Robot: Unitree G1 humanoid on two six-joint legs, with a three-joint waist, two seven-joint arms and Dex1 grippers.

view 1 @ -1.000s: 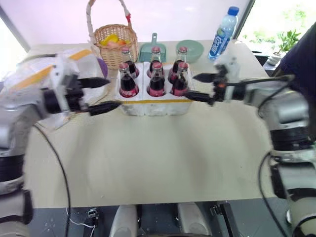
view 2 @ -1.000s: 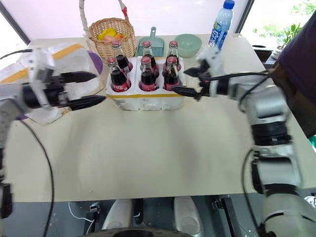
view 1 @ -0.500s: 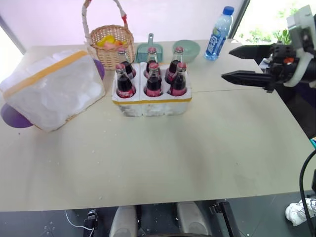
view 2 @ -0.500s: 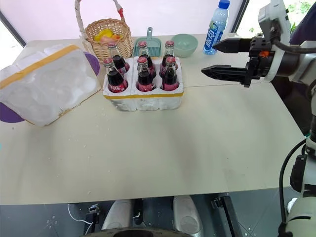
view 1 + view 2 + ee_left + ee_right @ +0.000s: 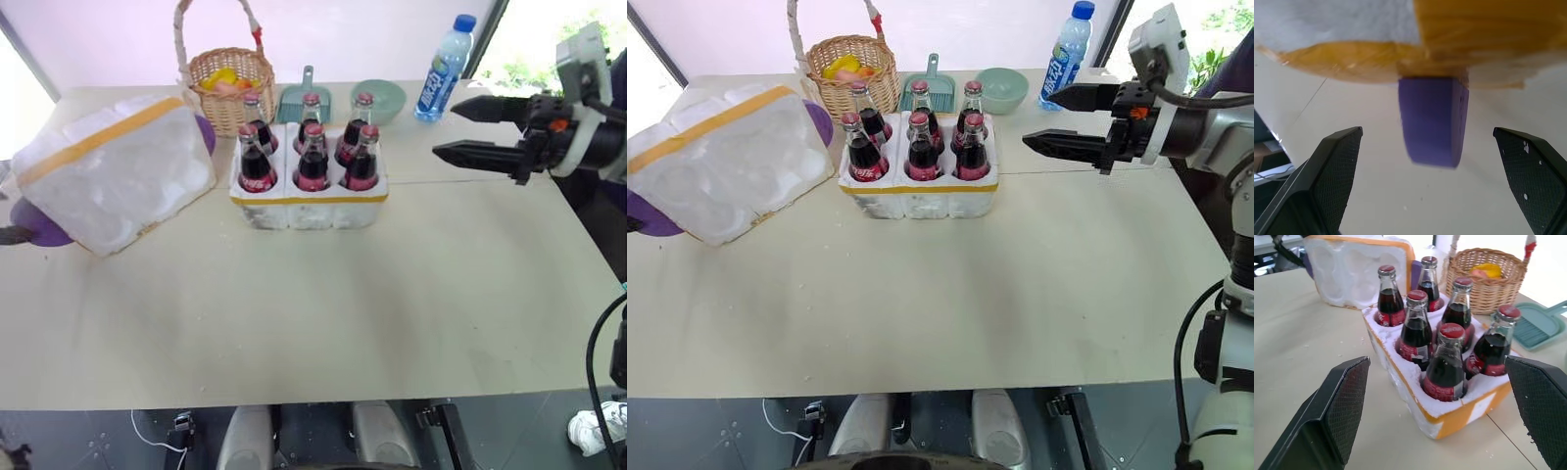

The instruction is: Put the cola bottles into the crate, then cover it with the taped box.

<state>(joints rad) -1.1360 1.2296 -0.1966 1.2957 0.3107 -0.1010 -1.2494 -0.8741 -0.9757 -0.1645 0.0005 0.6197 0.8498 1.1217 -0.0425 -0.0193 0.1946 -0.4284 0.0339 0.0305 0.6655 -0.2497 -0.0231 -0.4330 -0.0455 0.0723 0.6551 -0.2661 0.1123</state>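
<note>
I count six cola bottles (image 5: 911,145) standing in two rows of three, one in each well of the single crate (image 5: 919,192). Each bottle is small, of clear glass filled with dark cola, with a red cap and a red label. The crate is a low white foam block with a yellow tape band around its side; it sits toward the far middle of the table (image 5: 950,304).

One taped box (image 5: 720,162) lies tilted on the table at my left of the crate, close beside it. It is a larger white foam shell with moulded bumps and a yellow tape stripe across its top. It rests partly on a purple object (image 5: 1432,120), of which purple parts show at both ends of the box in my head views.

Behind the crate I see one wicker basket (image 5: 854,73) holding yellow and orange items, one teal dustpan (image 5: 928,91), one pale green bowl (image 5: 1001,88) and one clear water bottle (image 5: 1067,49) with a blue cap.

My right gripper (image 5: 1050,117) hangs in the air at the right of the crate, well apart from it, fingers spread and empty. My left gripper (image 5: 1430,161) faces the purple object under the box edge, fingers spread wide, grasping nothing.
</note>
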